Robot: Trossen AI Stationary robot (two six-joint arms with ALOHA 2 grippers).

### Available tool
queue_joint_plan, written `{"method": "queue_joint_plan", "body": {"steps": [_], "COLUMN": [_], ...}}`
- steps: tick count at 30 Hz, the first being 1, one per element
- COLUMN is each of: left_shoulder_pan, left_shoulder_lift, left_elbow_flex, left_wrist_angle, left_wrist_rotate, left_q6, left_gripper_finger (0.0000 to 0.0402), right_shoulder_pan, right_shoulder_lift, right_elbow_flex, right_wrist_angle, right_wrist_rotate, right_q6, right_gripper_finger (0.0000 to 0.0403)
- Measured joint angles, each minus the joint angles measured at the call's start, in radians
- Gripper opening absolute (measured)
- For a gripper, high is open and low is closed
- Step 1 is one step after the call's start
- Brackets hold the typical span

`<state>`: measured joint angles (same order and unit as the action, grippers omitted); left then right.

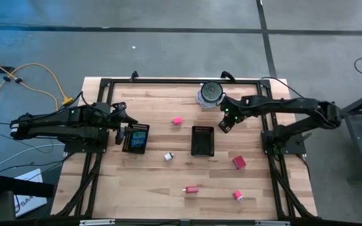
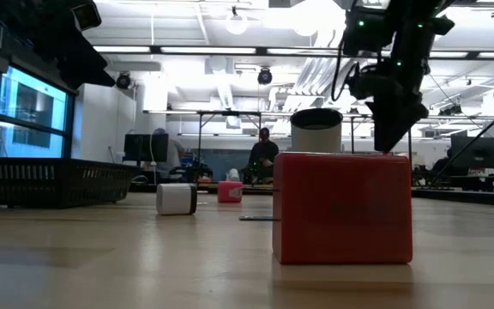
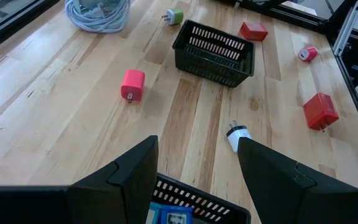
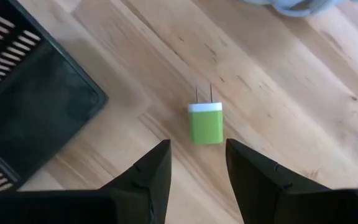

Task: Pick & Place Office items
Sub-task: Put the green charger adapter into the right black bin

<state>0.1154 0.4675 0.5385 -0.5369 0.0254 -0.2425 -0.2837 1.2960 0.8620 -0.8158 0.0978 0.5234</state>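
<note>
the right gripper [image 4: 194, 171] is hovering over the green plug [image 4: 205, 122], which is lying flat on the bench [image 1: 275, 188] between the empty mesh tray [image 1: 202, 140] at the bench's middle and the grey cable coil [image 1: 210, 93] at its far edge. its jaws are standing released but only narrowly parted, with nothing between them. the gap is looking barely wider than the plug, so a descent slightly off line is likely to land a fingertip on top of the plug or shove it sideways instead of straddling it. the plug's two prongs are pointing toward the coil; a nudge could be spinning it or sliding it under the cable loops, where a grasp is getting harder. the empty mesh tray is sitting just beside the plug, and a drifting finger could be catching its rim.

the left gripper [image 3: 197, 168] is hanging with its jaws parted and empty over the second mesh tray [image 1: 135, 138] near the bench's left edge, which is already holding blue pieces. pink and red blocks [image 1: 239, 162] and a white plug [image 1: 168, 156] are lying scattered toward the near edge, well apart from both arms.
</note>
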Motion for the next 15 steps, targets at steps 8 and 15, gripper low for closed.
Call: {"method": "queue_joint_plan", "body": {"steps": [8,15], "left_shoulder_pan": [0.000,0.000], "left_shoulder_lift": [0.000,0.000], "left_elbow_flex": [0.000,0.000], "left_wrist_angle": [0.000,0.000], "left_wrist_rotate": [0.000,0.000], "left_q6": [0.000,0.000], "left_gripper_finger": [0.0216,0.0216], "right_shoulder_pan": [-0.001,-0.007], "right_shoulder_lift": [0.053,0.054], "right_elbow_flex": [0.030,0.030], "right_wrist_angle": [-0.001,-0.025], "right_wrist_rotate": [0.027,0.032], "right_q6": [-0.082,-0.083], "right_gripper_finger": [0.0140,0.0158]}}
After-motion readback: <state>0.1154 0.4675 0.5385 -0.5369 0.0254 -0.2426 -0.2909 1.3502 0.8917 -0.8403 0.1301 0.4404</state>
